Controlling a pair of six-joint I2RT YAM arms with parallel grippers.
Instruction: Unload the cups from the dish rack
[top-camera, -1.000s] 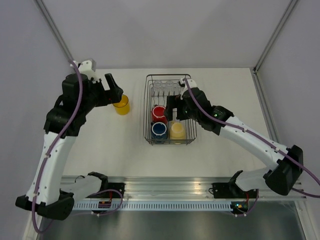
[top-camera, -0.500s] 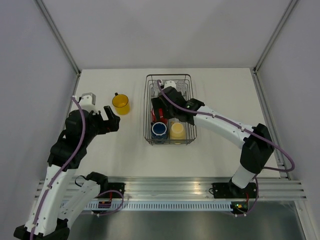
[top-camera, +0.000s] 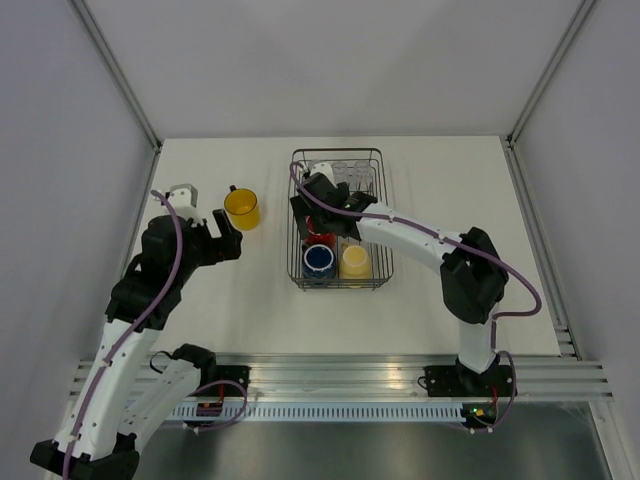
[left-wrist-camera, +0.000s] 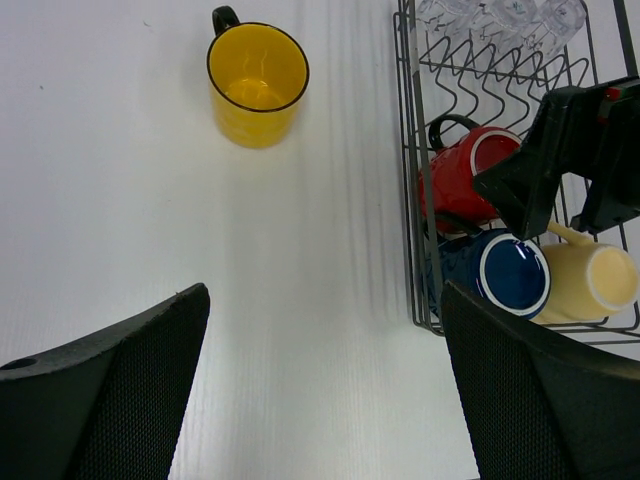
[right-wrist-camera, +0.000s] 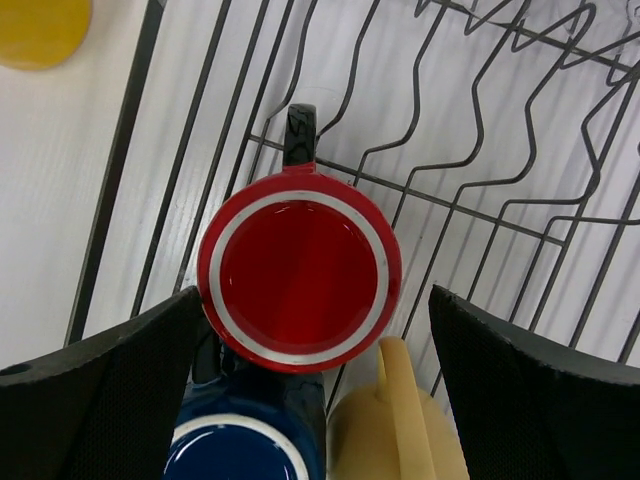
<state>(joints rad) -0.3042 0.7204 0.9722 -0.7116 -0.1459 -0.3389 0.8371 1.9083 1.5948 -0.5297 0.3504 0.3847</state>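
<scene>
The right gripper (top-camera: 322, 212) hangs wide open over the red mug (right-wrist-camera: 300, 278), which sits in the rack (left-wrist-camera: 405, 200) touching the blue mug (left-wrist-camera: 512, 275) and beside the cream mug (left-wrist-camera: 595, 282). The left gripper (left-wrist-camera: 325, 380), open and empty, hovers over the table (left-wrist-camera: 120, 200) near the yellow mug (left-wrist-camera: 256, 85), which stands outside the rack.

Colour key. Table (left-wrist-camera: 100, 200): plain white. Dish rack (left-wrist-camera: 470, 85): dark grey-black wire. Orange-yellow mug (left-wrist-camera: 257, 85): yellow inside and out, with a dark rim line and a black handle. Red mug (right-wrist-camera: 300, 280): glossy red, a white band around the rim, black handle. Dark blue mug (left-wrist-camera: 512, 277): navy, with a white ring. Cream-yellow mug (left-wrist-camera: 590, 285): pale, unpatterned. Glass tumblers (left-wrist-camera: 490, 15): colourless, clear. Left arm (top-camera: 120, 300) and right arm (top-camera: 410, 235): white shells, black joints, purple cables. Left gripper (left-wrist-camera: 322, 300) and right gripper (right-wrist-camera: 313, 295): black fingers with a fine mesh-like texture.
</scene>
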